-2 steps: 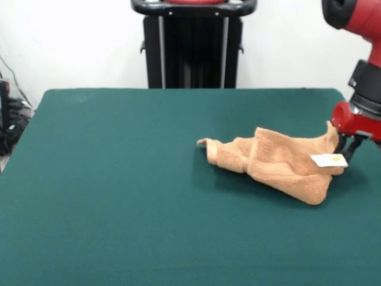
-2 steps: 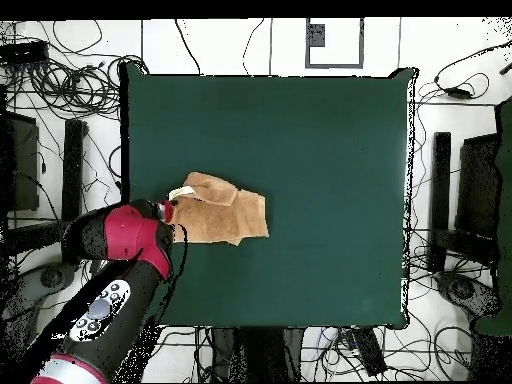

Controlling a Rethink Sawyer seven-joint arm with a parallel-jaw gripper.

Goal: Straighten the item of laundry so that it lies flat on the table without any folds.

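The fingers (image 1: 348,149) are at the crumpled towel's (image 1: 280,162) lifted tag-side edge.

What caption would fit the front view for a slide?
Red gripper at the raised corner of a crumpled tan towel on a green table.

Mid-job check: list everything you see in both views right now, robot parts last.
towel: one, light orange, crumpled and folded, on the table's right part in the front view, one corner raised at the gripper
tag: one, white, on the towel's raised end
table: one, dark green top, fills most of the front view and the middle of the overhead view
cables: many, black, on the floor around the table in the overhead view
stand: one, black, behind the table's far edge
arm: one, red and black, at the table's edge by the towel
gripper: one, black fingers, at the towel's raised corner; open or shut unclear
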